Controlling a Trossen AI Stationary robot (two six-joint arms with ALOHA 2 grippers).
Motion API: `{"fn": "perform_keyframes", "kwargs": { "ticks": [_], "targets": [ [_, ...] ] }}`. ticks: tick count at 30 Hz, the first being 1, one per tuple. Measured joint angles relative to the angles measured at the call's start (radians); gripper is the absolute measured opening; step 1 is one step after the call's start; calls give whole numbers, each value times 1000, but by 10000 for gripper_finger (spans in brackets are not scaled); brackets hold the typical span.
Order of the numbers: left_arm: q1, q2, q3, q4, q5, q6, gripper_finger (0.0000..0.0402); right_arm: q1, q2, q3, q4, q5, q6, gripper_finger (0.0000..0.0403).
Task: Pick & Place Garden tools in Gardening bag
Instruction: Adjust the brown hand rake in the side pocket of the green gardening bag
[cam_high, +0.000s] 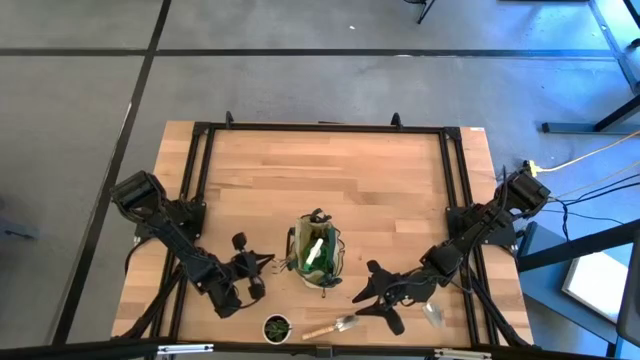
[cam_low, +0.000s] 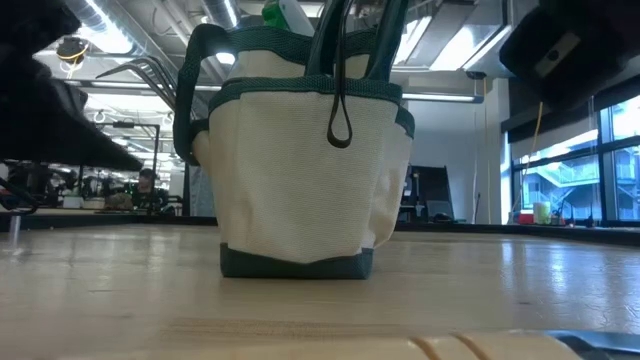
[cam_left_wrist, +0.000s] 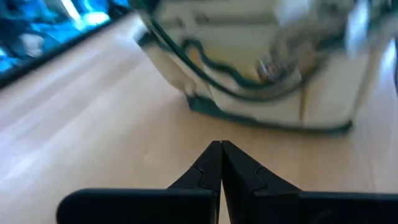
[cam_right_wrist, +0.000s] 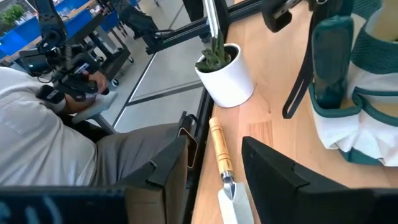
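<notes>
We are in a lab workshop: exposed ceiling ducts (cam_low: 150, 70), far workstations, concrete floor (cam_high: 300, 90), framed wooden bench (cam_high: 320, 170).

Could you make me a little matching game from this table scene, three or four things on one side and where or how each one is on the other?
Things:
1. gardening bag
2. wooden-handled trowel
3. potted plant
4. left claw

Descriptions:
A. shut, holding nothing, just beside the bag
B. lying flat near the table's front edge
C. standing upright mid-table with tools poking out
D. standing near the front edge, beside the trowel's handle end

Pairs: 1-C, 2-B, 3-D, 4-A
</notes>
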Motion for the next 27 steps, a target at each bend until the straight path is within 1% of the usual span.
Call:
{"fn": "perform_keyframes", "kwargs": {
  "ticks": [2, 5, 9, 11, 16, 18, 20, 23, 27],
  "targets": [
    [-9, 0, 0, 0, -54, -23, 2, 0, 0, 0, 3, 0, 0, 156],
    [-19, 0, 0, -3, -59, -8, 3, 0, 0, 0, 3, 0, 0, 156],
    [-17, 0, 0, 4, 4, 48, 4, 0, 0, 0, 3, 0, 0, 156],
    [-17, 0, 0, 35, 31, 93, 4, 0, 0, 0, 3, 0, 0, 156],
    [-17, 6, 0, 216, 96, 263, 7, -2, 0, 0, 6, 1, 0, 156],
    [-17, 20, 0, 264, 122, 259, 14, -2, 0, 0, 6, 3, 0, 156],
    [-17, 38, 0, 287, 147, 223, 23, -2, 0, 0, 6, 4, 0, 156],
    [-17, 68, 0, 311, 121, 195, 39, -3, 0, 0, 6, 4, -3, 156],
    [-14, 91, 0, 392, 38, 192, 56, -5, 0, 0, 6, 3, -11, 156]
  ]
}}
